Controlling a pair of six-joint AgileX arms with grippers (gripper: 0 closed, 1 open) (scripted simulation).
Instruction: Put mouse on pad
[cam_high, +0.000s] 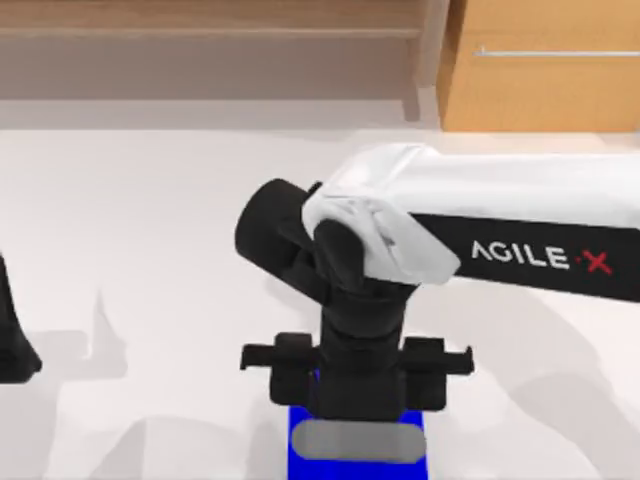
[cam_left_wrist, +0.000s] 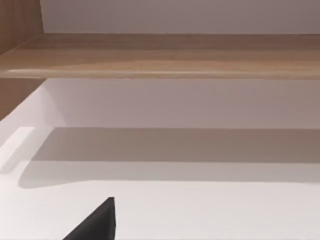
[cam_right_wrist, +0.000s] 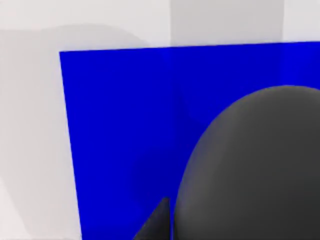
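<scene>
- The right gripper (cam_high: 355, 395) is seen low over the near-middle edge of the table (cam_high: 150, 220) in the top view, right above the pad (cam_high: 300, 450).
- The mouse (cam_right_wrist: 255, 170) is seen in the right wrist view as a dark grey dome over the blue pad; in the top view a grey oval sits across the pad just in front of the gripper.
- Whether the mouse is already resting on the pad or is hanging just above it can't really be told, and whether the claw is clamped on it or let go can't be told either.
- Judged from that, the placing step is what's in hand, pretty much at the tail end of the task.
- Next move, as a guess: the mouse gets set flat with all of it inside the blue, the fingers get released, and the arm gets lifted straight up so nothing is dragged off.
- The left gripper (cam_high: 15, 345) is parked at the table's left edge, well apart from all this.
</scene>
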